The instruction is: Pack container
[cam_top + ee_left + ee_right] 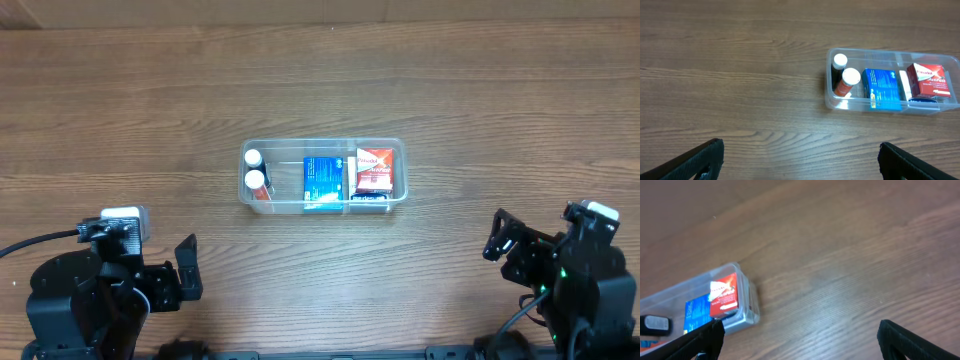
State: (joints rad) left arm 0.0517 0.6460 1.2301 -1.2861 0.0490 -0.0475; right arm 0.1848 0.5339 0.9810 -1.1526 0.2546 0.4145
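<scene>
I see the container [322,142] at centre of the overhead frame, holding two bottles [257,180], a blue box [322,182] and a red box [373,170]. The left gripper [800,162] and right gripper [800,340], in the lower corners, gape wide and empty.

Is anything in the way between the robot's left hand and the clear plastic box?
No, nothing that I can see. Only bare wooden table lies between the left gripper and the container. The right gripper has an open path to it too. Both grippers are open and hold nothing.
</scene>
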